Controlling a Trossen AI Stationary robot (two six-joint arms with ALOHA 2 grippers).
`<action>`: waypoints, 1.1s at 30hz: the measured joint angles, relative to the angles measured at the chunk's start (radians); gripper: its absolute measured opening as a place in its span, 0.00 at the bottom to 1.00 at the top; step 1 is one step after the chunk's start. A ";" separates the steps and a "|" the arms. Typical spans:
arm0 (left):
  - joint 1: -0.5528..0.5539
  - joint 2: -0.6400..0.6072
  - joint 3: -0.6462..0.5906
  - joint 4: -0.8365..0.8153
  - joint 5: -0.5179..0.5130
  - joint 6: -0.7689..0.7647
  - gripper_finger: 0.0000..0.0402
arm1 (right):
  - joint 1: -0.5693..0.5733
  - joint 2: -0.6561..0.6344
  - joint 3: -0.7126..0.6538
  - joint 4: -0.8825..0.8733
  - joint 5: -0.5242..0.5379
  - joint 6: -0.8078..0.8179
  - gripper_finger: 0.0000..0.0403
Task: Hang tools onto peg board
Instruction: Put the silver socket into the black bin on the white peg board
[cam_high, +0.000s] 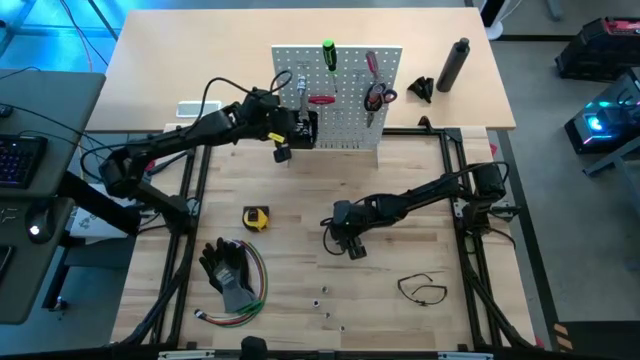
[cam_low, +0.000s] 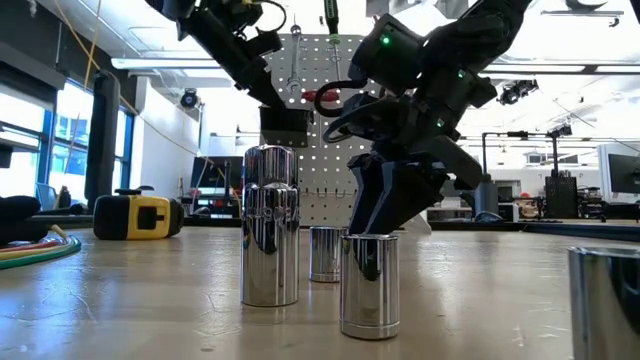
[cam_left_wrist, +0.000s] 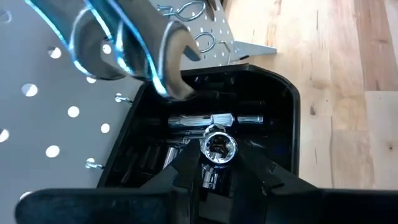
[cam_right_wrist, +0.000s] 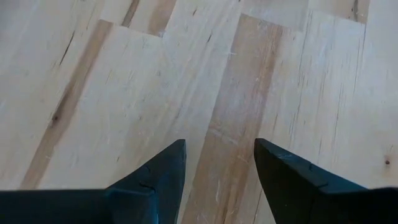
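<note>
Gripping a small chrome socket (cam_left_wrist: 218, 149) between its fingertips, the left gripper (cam_left_wrist: 217, 177) is held just above the open black bin (cam_left_wrist: 273, 118) on the front of the peg board (cam_high: 340, 95). More chrome pieces are seen lying inside the bin. A slip is judged the main risk: the socket is smooth, round and polished, so if the hold is loosened before the piece is well inside the rim, it could be bounced off the bin's hard plastic wall and sent rolling across the table (cam_high: 400, 260). A silver wrench (cam_left_wrist: 124, 50) hangs close above on a wire hook, and it could be knocked loose if the wrist is lifted carelessly.

The right gripper (cam_right_wrist: 217, 171) is held low over bare wood near the table's middle, its jaws set moderately apart and empty.

The board is a pale, flat panel pierced by regular rows of round holes; a green-handled screwdriver (cam_high: 328, 55), a red-handled screwdriver (cam_high: 371, 64) and red-handled scissors (cam_high: 378, 96) already hang on it. Left on the light, grained planks are a boxy yellow tape measure (cam_high: 256, 217), a pair of black-framed glasses (cam_high: 423, 289), several tiny metal bits (cam_high: 324, 297), which appear in the low view as mirror-bright cylinders, and soft black gloves (cam_high: 228, 270) beside a bundle of coloured wires (cam_high: 250, 300).
</note>
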 joint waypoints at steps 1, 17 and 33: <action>0.000 0.002 0.000 0.001 0.001 0.002 0.16 | 0.000 0.000 0.000 -0.001 0.000 0.003 0.46; 0.000 0.005 0.000 0.013 -0.006 -0.002 0.29 | 0.001 0.000 0.000 -0.008 0.000 0.025 0.46; -0.018 -0.038 0.000 -0.043 -0.070 -0.016 0.35 | 0.001 0.000 0.000 -0.023 0.000 0.036 0.46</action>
